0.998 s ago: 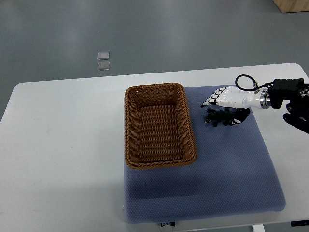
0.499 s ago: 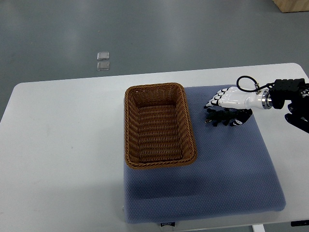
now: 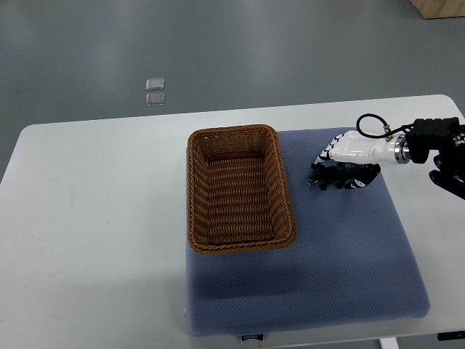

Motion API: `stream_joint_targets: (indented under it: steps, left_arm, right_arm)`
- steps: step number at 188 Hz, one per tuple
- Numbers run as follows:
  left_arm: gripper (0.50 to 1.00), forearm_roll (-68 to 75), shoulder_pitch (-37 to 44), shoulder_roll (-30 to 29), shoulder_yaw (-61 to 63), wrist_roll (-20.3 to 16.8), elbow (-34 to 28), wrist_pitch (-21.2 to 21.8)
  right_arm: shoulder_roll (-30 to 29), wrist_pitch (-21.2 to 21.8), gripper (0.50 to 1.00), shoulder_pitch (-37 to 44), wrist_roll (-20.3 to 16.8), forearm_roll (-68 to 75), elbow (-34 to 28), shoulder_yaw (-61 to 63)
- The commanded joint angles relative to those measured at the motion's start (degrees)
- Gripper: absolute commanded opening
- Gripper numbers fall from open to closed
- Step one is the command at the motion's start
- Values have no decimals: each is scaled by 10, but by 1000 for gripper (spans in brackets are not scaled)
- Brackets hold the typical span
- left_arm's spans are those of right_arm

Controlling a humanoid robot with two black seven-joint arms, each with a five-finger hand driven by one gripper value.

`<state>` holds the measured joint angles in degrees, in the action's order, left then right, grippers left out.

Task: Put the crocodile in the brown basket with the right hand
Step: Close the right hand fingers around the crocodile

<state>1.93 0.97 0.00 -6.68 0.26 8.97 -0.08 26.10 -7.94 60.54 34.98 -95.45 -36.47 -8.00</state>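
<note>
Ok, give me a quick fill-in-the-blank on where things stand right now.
1. The right hand is over the ___.
2. The crocodile lies on the ___ mat.
3. In the picture it is to the ___ of the basket.
4. The basket is ___ inside.
Missing words: crocodile; blue; right; empty.

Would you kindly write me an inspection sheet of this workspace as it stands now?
Surface: white table carrying a blue mat.
Job's things: brown basket empty, at the mat's left; crocodile on the mat to its right, outside it.
Clutter: nothing seen.
Hands: right hand curled on the crocodile; left not in view.
Cables: black loop at the right wrist.
Surroundings: grey floor, two clear squares, wooden box corner.
</note>
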Motion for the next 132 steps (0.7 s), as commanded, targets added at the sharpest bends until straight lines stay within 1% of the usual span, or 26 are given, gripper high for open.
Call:
stream_joint_targets:
  steps: [1,14,29,86,93,104,111,120,125,132]
  left_arm:
    - [1000,0,0,0,0,0,0,0]
    - [1000,0,0,0,0,0,0,0]
    - [1000,0,0,0,0,0,0,0]
    - [1000,0,0,0,0,0,0,0]
    - [1000,0,0,0,0,0,0,0]
    - [1000,0,0,0,0,0,0,0]
    - [1000,0,0,0,0,0,0,0]
    - [1000,0,0,0,0,0,0,0]
    - [1000,0,0,0,0,0,0,0]
    - [1000,0,0,0,0,0,0,0]
  right_arm:
    - [0,0,795,2,0,1,-1,1]
    - [0,0,791,2,0,1,-1,2]
    - [0,1,766,3,0,2,-2,2]
    - [-1,1,752,2,0,2,-1,1]
    - [-1,1,727,2,0,2,-2,1]
    - [-1,1,719,2,0,2,-2,1]
    - [-1,1,689,2,0,2,-2,1]
    - [-1,1,678,2,0,1,-2,1]
    - [-1,1,652,2,0,1,-2,1]
    - [-1,1,639,2,0,2,-2,1]
